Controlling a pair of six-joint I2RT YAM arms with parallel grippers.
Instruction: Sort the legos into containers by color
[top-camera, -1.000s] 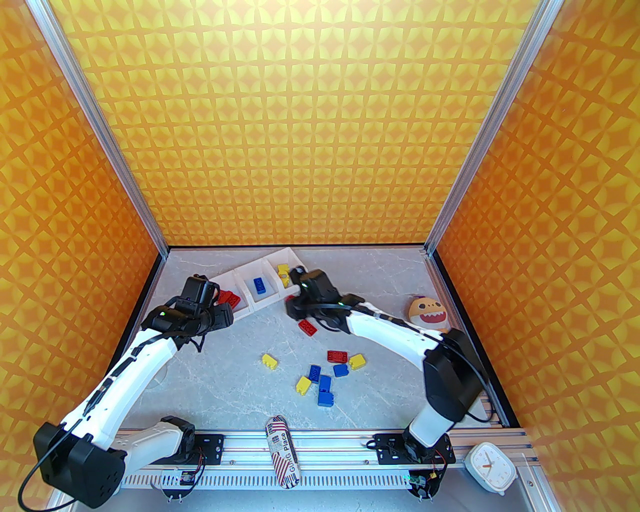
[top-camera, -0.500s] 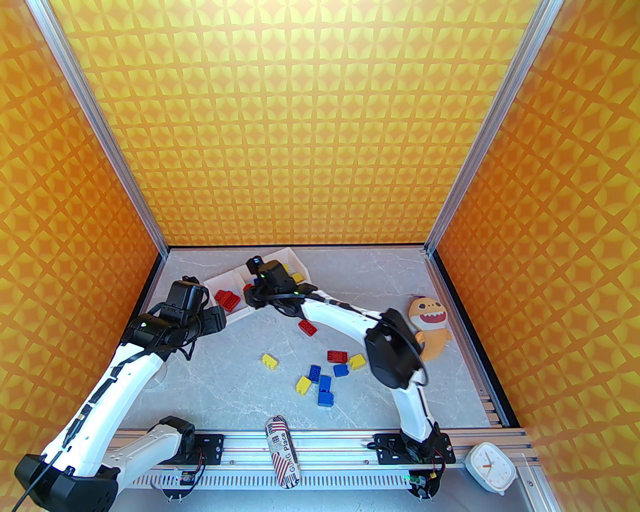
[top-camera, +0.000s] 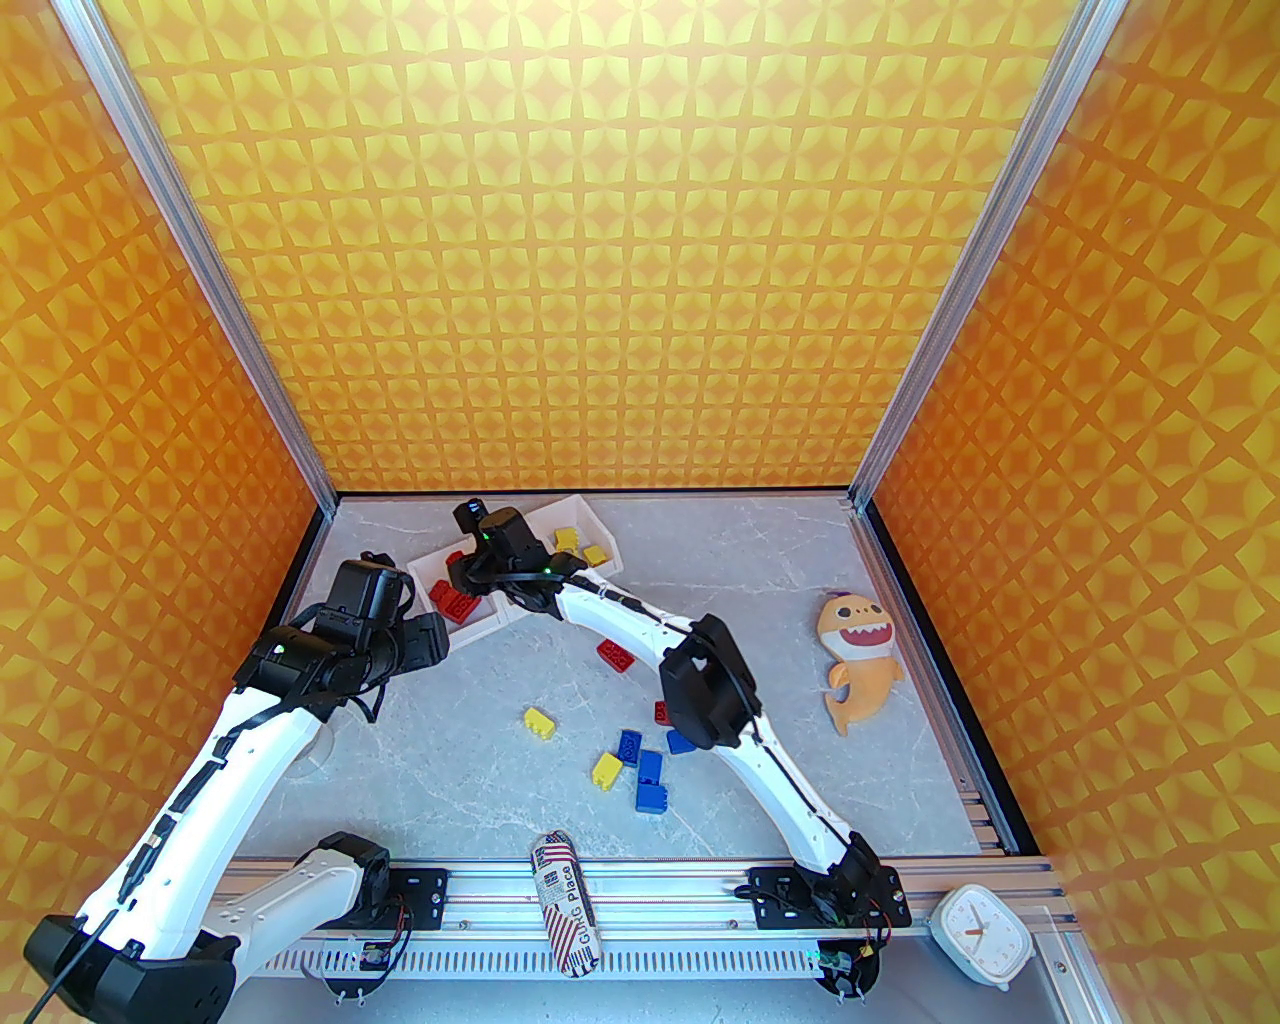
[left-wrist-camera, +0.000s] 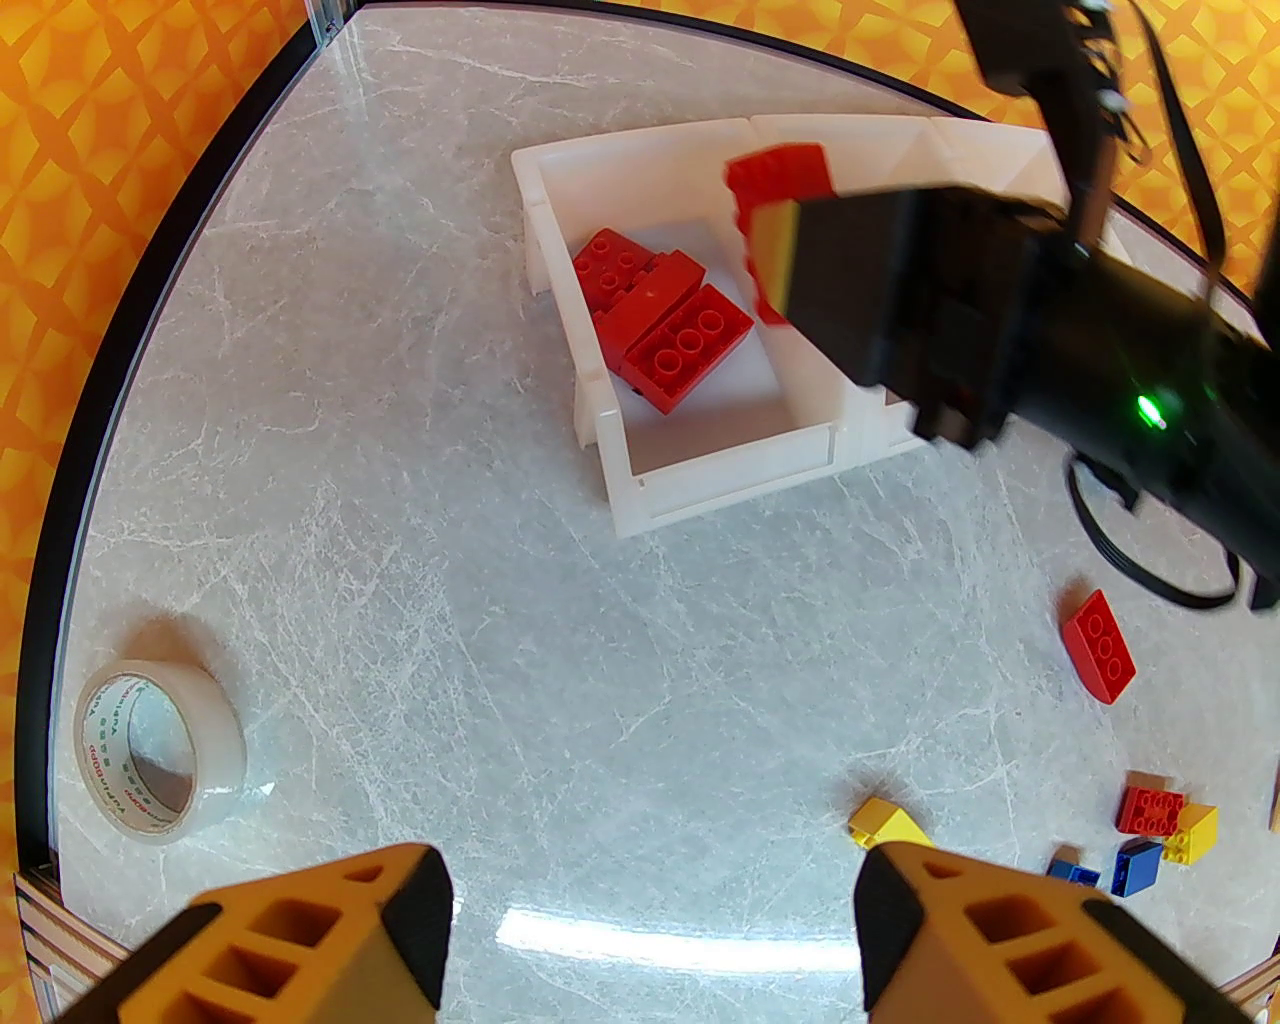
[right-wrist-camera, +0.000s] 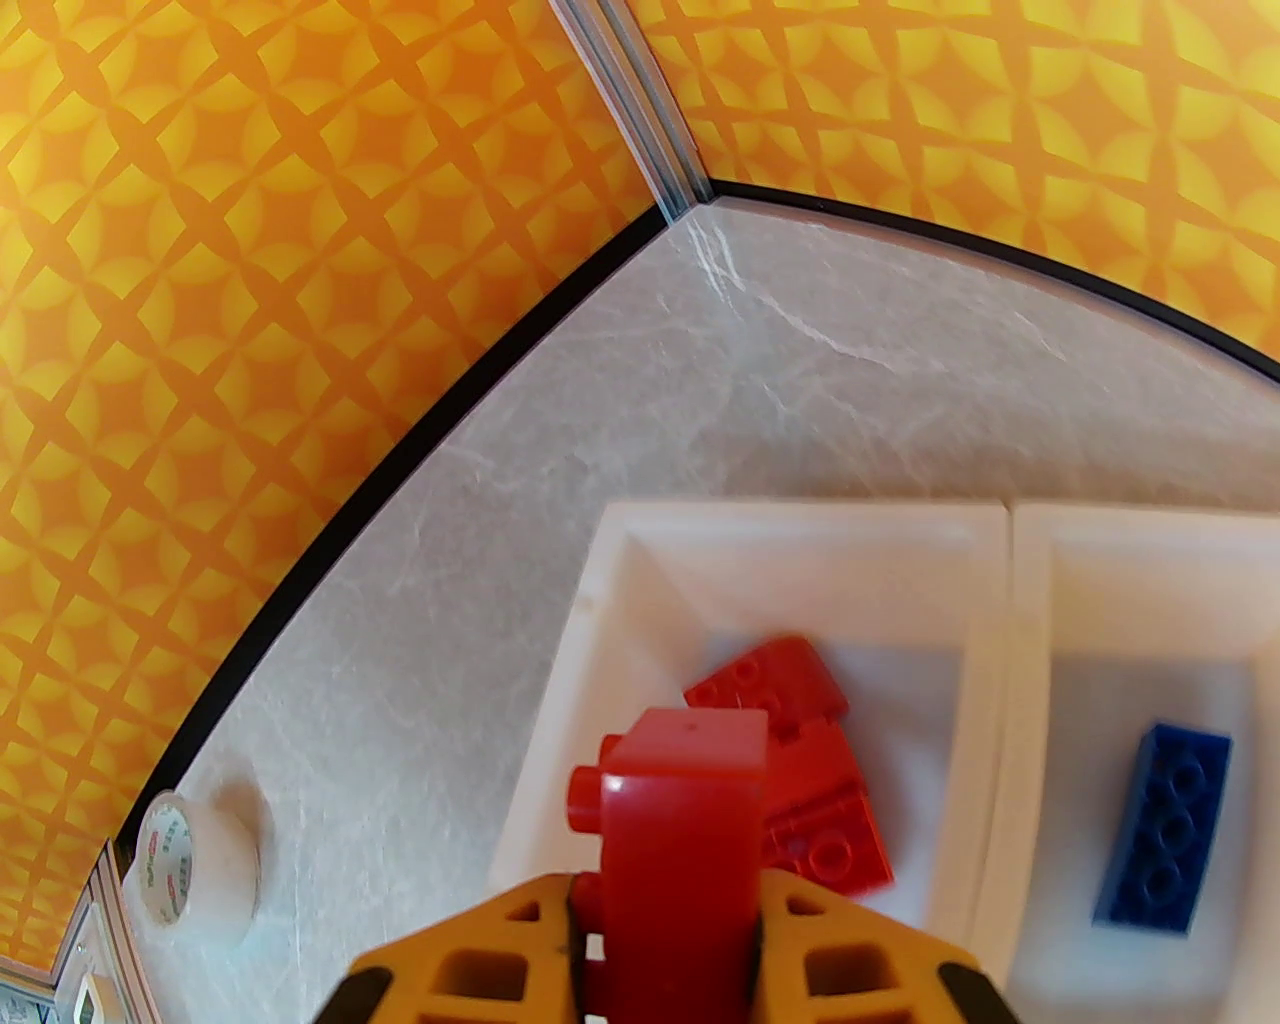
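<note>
- Where the table starts just past the arm bases, the loose legos (top-camera: 651, 768) lie scattered. They're glossy, chunky, studded blocks, blues and yellows bunched up, with one yellow lego (top-camera: 540, 722) off by itself and one red lego (top-camera: 617, 655) further out. The right arm's elbow hangs over part of the bunch.
- On the left, the tape roll (left-wrist-camera: 150, 750), clear and shiny, lies flat close to the black edge strip, so that side's kinda tight.
- Next up, the left gripper (left-wrist-camera: 650, 890) hovers over the table with its blocky orange-yellow cut-out fingers (left-wrist-camera: 300, 930) spread wide and nothing between them. Ahead of it is a smooth bare run of grey marble-look tabletop (left-wrist-camera: 450, 600) right up to the containers (left-wrist-camera: 720, 470).
- Over on the right, a soft orange plush shark-thing (top-camera: 860, 650) lies well apart, with loads of open table around it.
- Those containers are three joined white hard-plastic bins with thin straight walls and square corners, sitting at an angle near the far-left corner. The left bin holds a pile of red bricks (left-wrist-camera: 660, 320), the middle one a long blue brick (right-wrist-camera: 1165, 830), the right one yellows (top-camera: 580, 545).
- Over the left bin, the right gripper (right-wrist-camera: 665, 900) is clamped on a red brick (right-wrist-camera: 690, 800), studs pointing sideways, above the red pile. Can't tell how much gap there is.
- Behind the bins, a strip of bare table runs to the black edge, then the orange patterned wall (top-camera: 640, 250) and aluminium corner post (right-wrist-camera: 630, 100).
</note>
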